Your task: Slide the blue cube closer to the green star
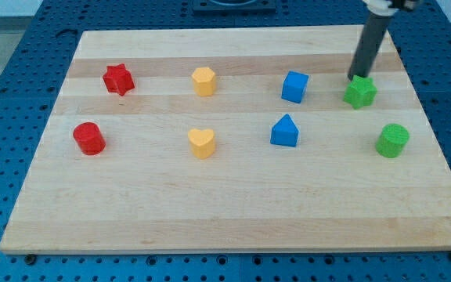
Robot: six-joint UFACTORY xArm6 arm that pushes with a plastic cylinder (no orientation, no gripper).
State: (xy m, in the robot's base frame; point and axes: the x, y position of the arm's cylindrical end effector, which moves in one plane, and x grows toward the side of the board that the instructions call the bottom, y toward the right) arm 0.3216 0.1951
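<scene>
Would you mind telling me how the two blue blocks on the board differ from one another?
The blue cube has a flat top, while the blue pointed block rises to a peak like a little house. The blue cube sits nearer the view's top, level with the green star; the pointed block lies below it. My tip stands at the star, touching neither. Both share the same blue colour.

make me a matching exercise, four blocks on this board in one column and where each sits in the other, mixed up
Blocks:
1. blue cube
2. green star
3. red cylinder
4. yellow heart

Places:
A. nearest the view's left edge, lower row
B. right at my tip, upper row
C. lower row, just below the yellow hexagon
D. upper row, directly above the blue pentagon-like block

Pairs: 1-D, 2-B, 3-A, 4-C
</scene>
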